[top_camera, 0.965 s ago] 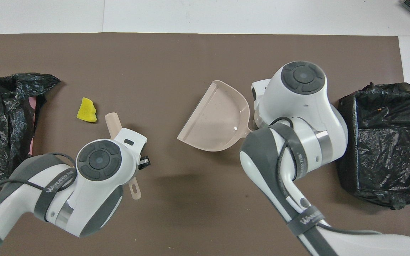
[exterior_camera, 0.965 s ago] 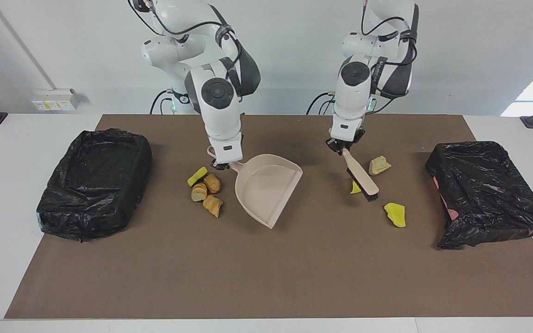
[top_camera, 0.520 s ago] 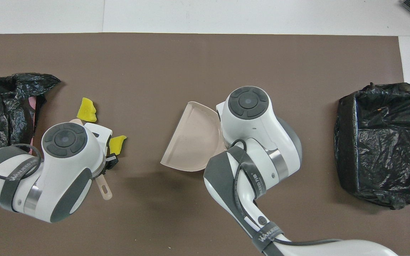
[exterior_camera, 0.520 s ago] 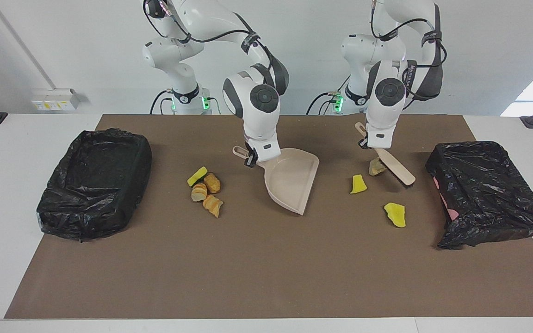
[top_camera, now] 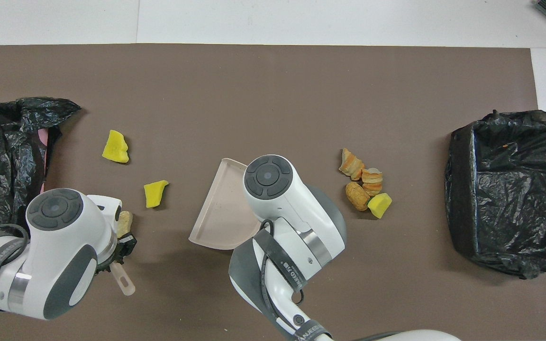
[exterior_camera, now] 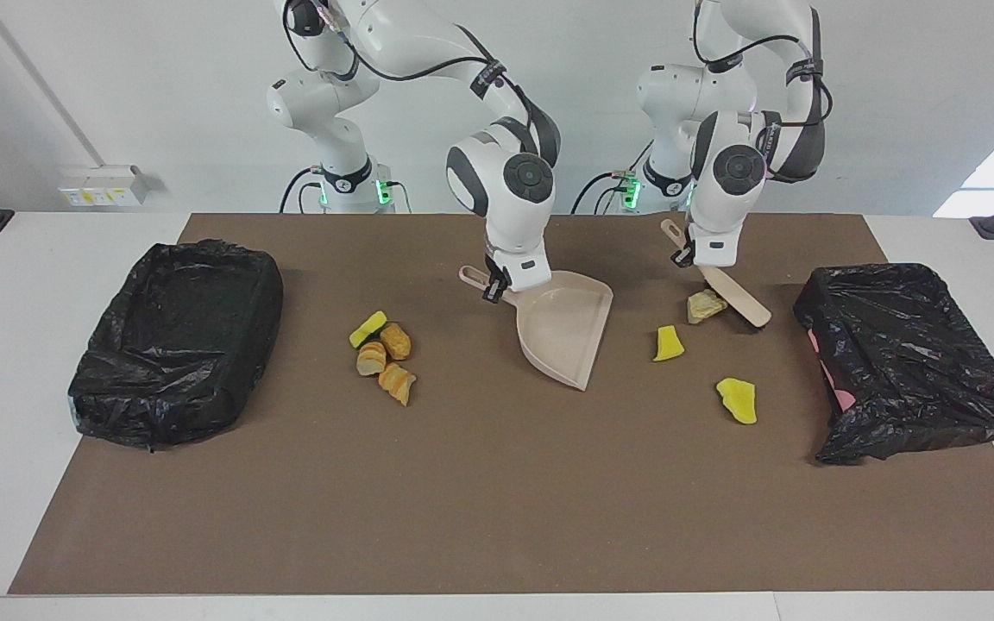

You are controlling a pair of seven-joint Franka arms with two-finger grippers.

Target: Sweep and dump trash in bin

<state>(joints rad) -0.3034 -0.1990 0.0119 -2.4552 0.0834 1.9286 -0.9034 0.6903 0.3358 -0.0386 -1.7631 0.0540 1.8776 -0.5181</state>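
In the facing view's centre, the right end effector (exterior_camera: 495, 289) is clamped on the handle of the dustpan (exterior_camera: 562, 332), whose front edge rests on the brown mat (exterior_camera: 497, 483). At upper right, the left end effector (exterior_camera: 685, 255) is closed on the brush (exterior_camera: 734, 297), beside a tan lump (exterior_camera: 704, 305). Two yellow sponge chunks (exterior_camera: 668, 343) lie nearby; four more pieces (exterior_camera: 383, 354) cluster at centre left, between the dustpan and a black-lined bin (exterior_camera: 178, 341).

Only lettering shows: a strap (top_camera: 286, 271) on the right arm has white letters, too distorted to read.
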